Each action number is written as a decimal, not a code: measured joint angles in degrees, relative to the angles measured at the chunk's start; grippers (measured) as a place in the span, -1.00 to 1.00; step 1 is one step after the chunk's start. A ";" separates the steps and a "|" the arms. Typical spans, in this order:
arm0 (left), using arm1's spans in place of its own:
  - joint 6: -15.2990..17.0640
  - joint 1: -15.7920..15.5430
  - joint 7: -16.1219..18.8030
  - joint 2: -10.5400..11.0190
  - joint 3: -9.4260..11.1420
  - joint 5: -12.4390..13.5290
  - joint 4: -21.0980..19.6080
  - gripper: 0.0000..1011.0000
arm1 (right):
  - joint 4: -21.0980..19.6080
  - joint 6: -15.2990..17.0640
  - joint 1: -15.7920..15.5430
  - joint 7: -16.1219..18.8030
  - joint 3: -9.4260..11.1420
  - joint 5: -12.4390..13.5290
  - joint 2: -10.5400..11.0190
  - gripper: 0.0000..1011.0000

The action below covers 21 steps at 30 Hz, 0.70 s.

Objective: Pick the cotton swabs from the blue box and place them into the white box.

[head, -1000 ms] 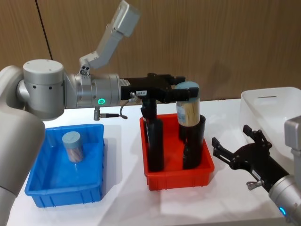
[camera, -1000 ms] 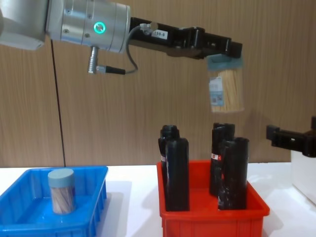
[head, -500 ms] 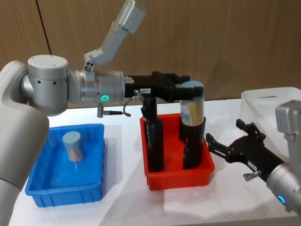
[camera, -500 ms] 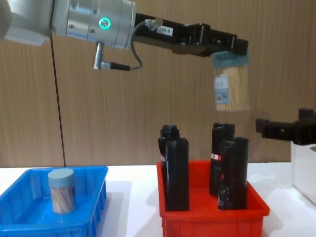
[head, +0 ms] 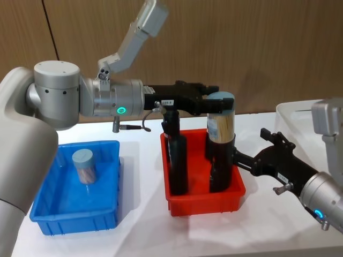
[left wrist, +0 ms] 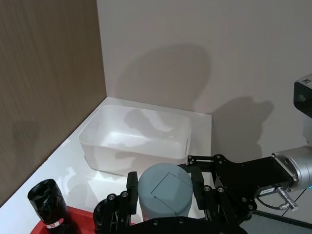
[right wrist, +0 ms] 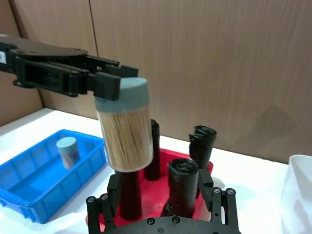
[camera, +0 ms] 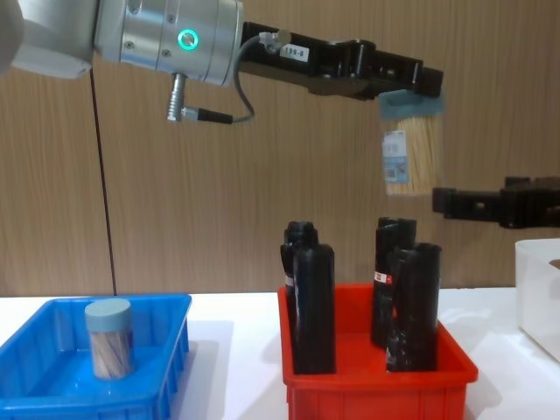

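Note:
My left gripper [head: 217, 103] is shut on the pale lid of a tub of cotton swabs [head: 221, 116], holding it upright in the air above the red bin. From the chest, the tub [camera: 411, 157] hangs well above the black bottles. My right gripper [head: 251, 147] is open, just right of the tub and a little lower; the right wrist view has the tub [right wrist: 124, 129] straight ahead of its spread fingers [right wrist: 102, 209]. Another tub of cotton swabs [head: 84, 166] stands in the blue box [head: 75, 225] at the left. The white box [head: 305, 115] sits at the far right.
A red bin [head: 203, 201] in the middle of the white table holds several tall black bottles [head: 177, 160], directly under the held tub. A wooden wall runs behind the table. Bare tabletop lies between the red bin and the white box [camera: 534, 289].
The left gripper has carried the tub slightly to the right. The right gripper has risen and moved left toward the tub, still open.

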 joint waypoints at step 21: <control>0.03 -0.14 -0.18 -0.09 0.04 0.05 0.16 0.32 | -1.48 3.50 1.69 4.74 -0.71 3.30 -0.84 0.98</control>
